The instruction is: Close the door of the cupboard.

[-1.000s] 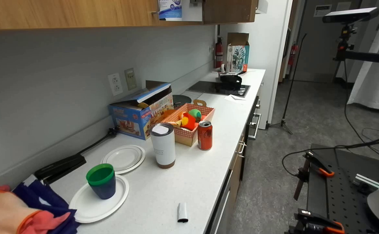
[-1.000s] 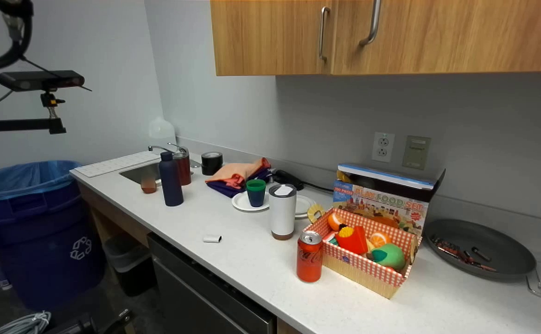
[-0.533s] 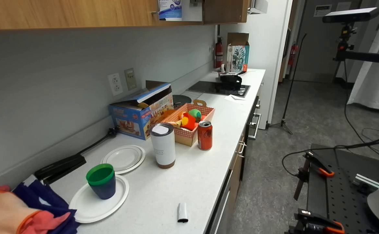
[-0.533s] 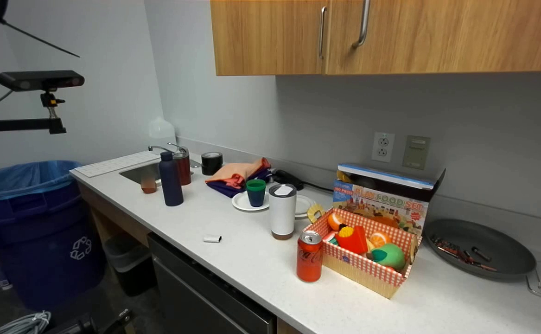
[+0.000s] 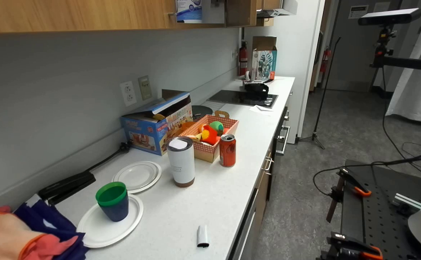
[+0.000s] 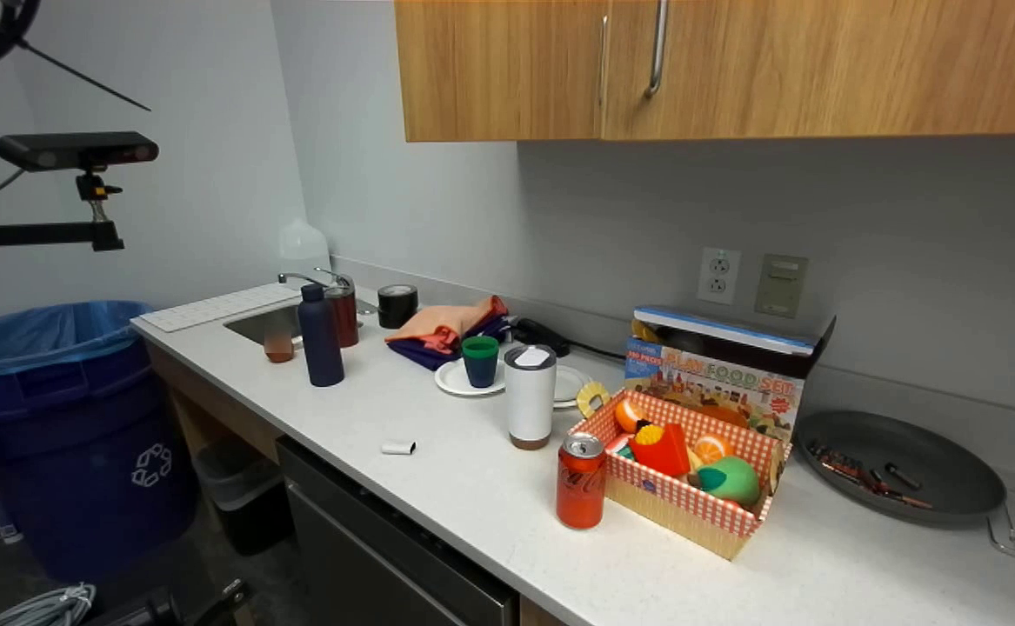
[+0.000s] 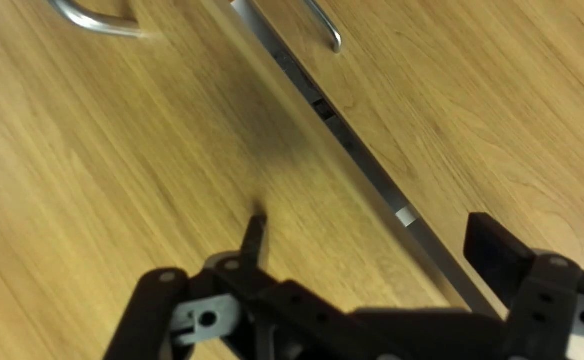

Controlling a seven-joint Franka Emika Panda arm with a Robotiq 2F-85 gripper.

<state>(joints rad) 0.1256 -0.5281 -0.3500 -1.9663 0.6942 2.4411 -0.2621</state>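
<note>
tool (image 7: pixel 369 229), fingers apart, near ajar door (image 7: pixel 161 150), "play food set" on box (image 6: pixel 723 372)

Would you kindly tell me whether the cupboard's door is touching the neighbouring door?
Apart. The wrist view shows it: a long, mostly dark gap runs between the edge of the door and the neighbouring door.

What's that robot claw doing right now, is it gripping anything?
Gripper: open, jaws spread wide, holding nothing; it is right at the cupboard door, though whether it touches can't be told for sure.
</note>
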